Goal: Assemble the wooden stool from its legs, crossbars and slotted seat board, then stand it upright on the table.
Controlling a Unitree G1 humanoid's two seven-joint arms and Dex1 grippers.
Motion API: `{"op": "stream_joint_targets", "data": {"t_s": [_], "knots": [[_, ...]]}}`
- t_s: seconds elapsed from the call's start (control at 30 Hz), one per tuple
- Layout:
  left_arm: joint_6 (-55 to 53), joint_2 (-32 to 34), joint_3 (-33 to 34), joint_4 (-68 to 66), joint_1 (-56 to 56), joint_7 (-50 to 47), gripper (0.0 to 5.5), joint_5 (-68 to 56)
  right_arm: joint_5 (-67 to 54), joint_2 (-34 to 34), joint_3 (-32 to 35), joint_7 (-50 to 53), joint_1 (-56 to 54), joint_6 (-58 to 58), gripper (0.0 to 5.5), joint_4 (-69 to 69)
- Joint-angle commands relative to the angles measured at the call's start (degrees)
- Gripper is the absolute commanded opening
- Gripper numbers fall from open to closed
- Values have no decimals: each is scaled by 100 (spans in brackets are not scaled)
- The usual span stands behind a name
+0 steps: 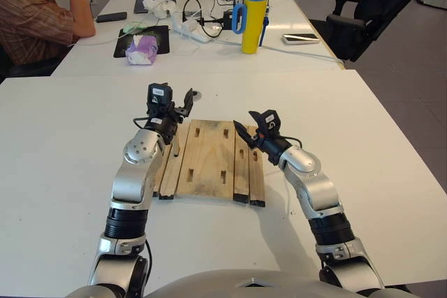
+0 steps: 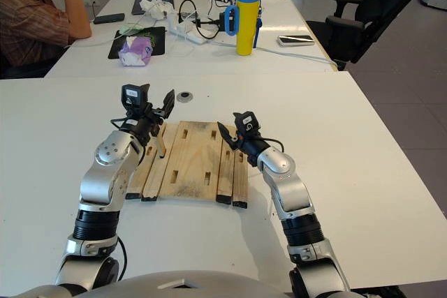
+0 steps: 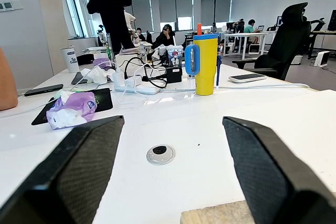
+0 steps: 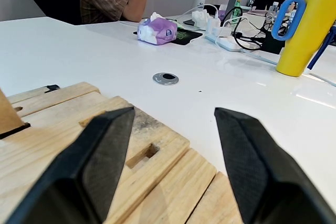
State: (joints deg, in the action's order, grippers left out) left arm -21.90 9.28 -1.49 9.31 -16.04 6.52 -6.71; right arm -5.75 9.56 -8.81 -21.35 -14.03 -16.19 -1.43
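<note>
Left eye view: the slotted board (image 1: 208, 158) lies flat on the white table (image 1: 63, 144), slots upward, not joined to any other piece. The left-hand bars (image 1: 167, 169), two of them, lie flat just beside its left edge. The right-hand bars (image 1: 250, 176), also two, lie along its right edge. The left gripper (image 3: 172, 125) gapes wide and holds nothing, above the far end of the left-hand bars. The right gripper (image 4: 173, 115) is likewise spread wide and empty, low over the board's far right corner. A round cable port (image 1: 196, 94) sits in the table just beyond the wood.
</note>
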Motion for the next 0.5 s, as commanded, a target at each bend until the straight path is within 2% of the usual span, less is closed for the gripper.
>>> {"op": "stream_joint_targets", "data": {"t_s": [0.03, 0.23, 0.5], "knots": [[-360, -61, 54, -593, 464, -91, 348, 75, 50, -16, 13, -2, -148, 79, 281, 116], [231, -259, 444, 254, 284, -226, 348, -159, 61, -39, 29, 19, -160, 130, 281, 165], [-337, -482, 512, 1509, 621, -493, 348, -377, 86, -32, 57, 72, -69, 145, 281, 208]]}}
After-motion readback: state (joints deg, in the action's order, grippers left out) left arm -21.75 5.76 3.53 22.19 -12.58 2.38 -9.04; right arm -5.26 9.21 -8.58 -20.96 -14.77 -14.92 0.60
